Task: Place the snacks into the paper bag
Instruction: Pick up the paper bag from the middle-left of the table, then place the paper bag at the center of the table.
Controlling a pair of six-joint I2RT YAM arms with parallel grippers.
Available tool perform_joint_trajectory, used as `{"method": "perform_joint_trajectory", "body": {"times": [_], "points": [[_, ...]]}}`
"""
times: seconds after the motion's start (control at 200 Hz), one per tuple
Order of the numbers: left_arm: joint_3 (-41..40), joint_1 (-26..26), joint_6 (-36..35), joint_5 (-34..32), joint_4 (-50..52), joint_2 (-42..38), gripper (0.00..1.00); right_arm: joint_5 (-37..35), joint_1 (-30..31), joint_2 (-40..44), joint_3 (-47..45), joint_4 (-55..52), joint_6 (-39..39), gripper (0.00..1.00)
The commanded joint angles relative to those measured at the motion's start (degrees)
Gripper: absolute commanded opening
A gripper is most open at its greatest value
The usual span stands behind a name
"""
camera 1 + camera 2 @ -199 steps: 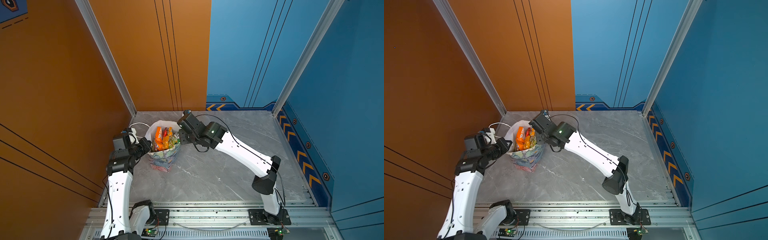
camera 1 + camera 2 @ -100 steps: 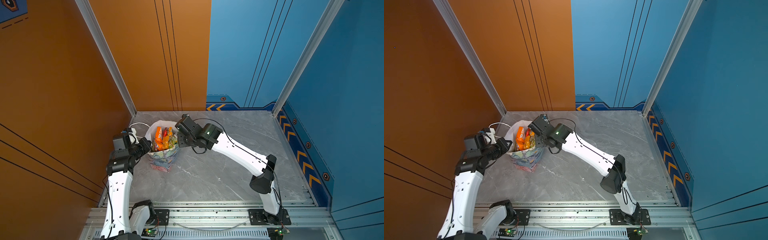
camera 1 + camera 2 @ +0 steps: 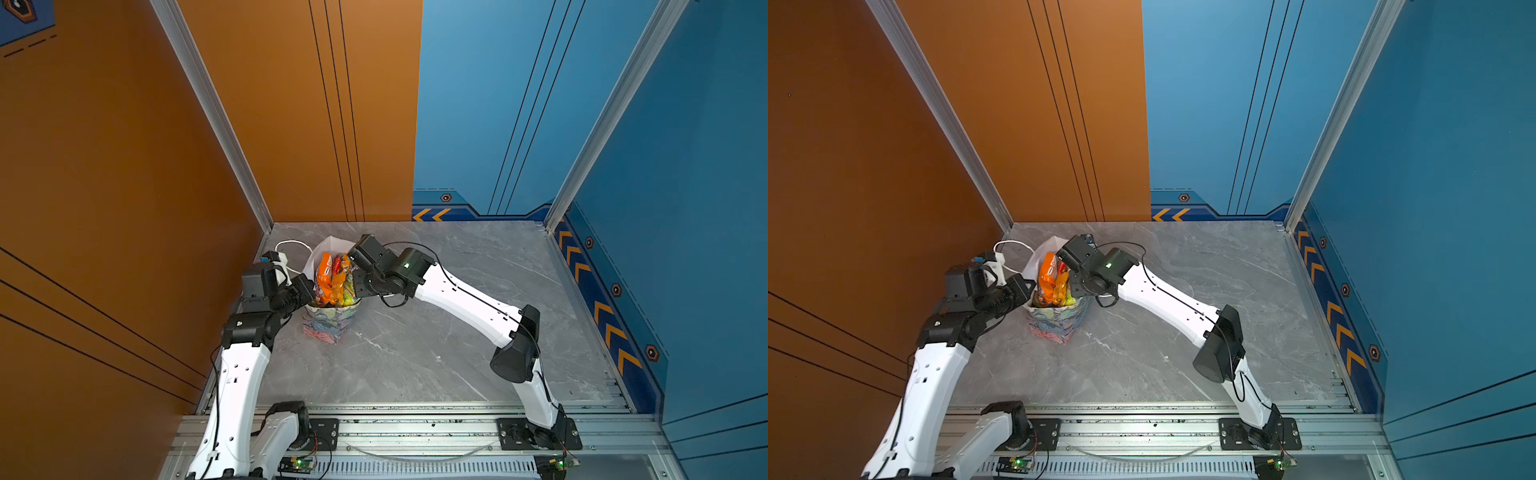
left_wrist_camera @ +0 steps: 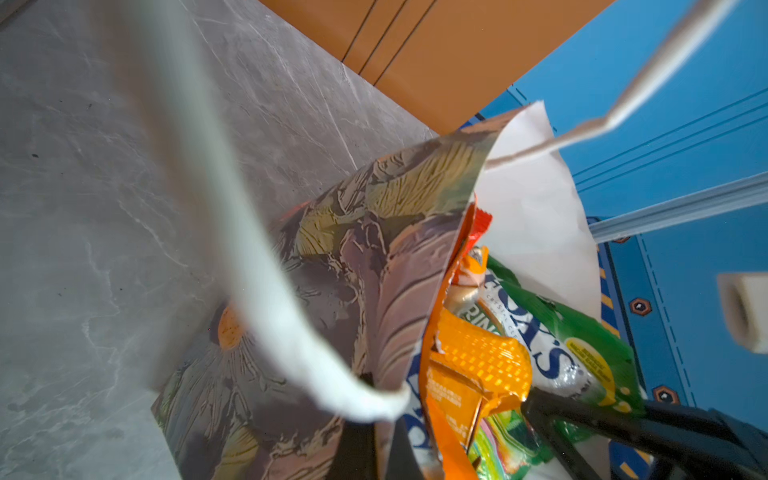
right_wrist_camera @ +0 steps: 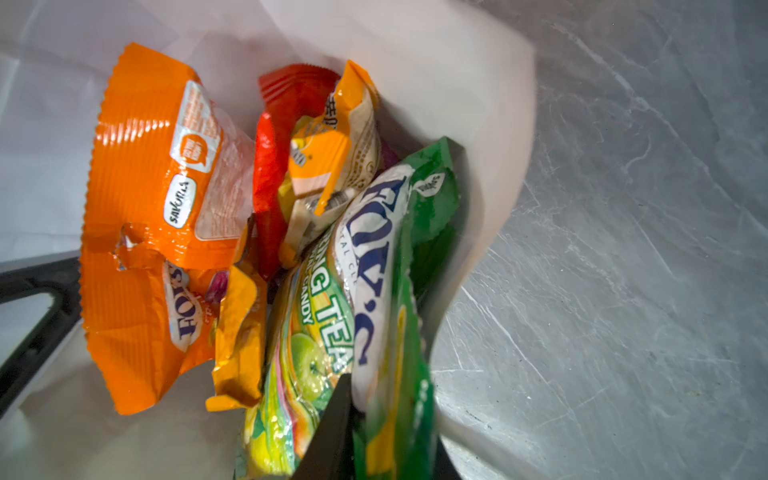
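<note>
Glossy floral-printed paper forms the paper bag (image 3: 328,326), which is stood upright on the grey marbled tabletop (image 3: 436,345) towards its left back corner, white inside showing. Crinkly foil snacks (image 3: 330,278) are packed on end in it: orange, red and a green packet (image 5: 415,374). The bag's near wall is pinched between the closed fingers of the left gripper (image 4: 376,432). The right gripper (image 5: 386,449), angled down into the mouth, is clamped on the green packet.
</note>
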State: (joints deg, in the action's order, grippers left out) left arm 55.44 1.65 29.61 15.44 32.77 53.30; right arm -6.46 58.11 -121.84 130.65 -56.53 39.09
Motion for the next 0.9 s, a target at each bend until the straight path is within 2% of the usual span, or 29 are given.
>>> {"method": "perform_joint_trajectory", "body": {"times": [0.0,0.225,0.421,0.576,0.686,0.896], "points": [[4.06,-6.14,0.28,-5.25,1.56,0.66,0.00,1.58,0.43,0.86,1.53,-0.52,-1.52,0.14],[10.20,-19.30,4.51,-13.85,2.43,4.13,0.00,1.82,-1.33,6.25,1.15,-0.51,-5.03,0.05],[17.35,-28.91,7.78,-21.99,3.01,10.30,0.00,5.08,-6.40,11.45,-1.36,0.13,-6.31,0.00],[24.53,-34.00,10.00,-31.08,6.63,16.78,0.00,8.58,-11.92,16.50,-5.53,1.79,-6.84,0.00],[27.91,-37.15,12.94,-34.44,7.57,20.18,0.00,11.00,-16.02,19.61,-9.40,1.86,-6.86,0.00],[30.60,-46.91,18.16,-38.89,7.48,25.56,0.00,11.18,-20.69,27.03,-19.81,2.68,-7.10,0.00]]}}
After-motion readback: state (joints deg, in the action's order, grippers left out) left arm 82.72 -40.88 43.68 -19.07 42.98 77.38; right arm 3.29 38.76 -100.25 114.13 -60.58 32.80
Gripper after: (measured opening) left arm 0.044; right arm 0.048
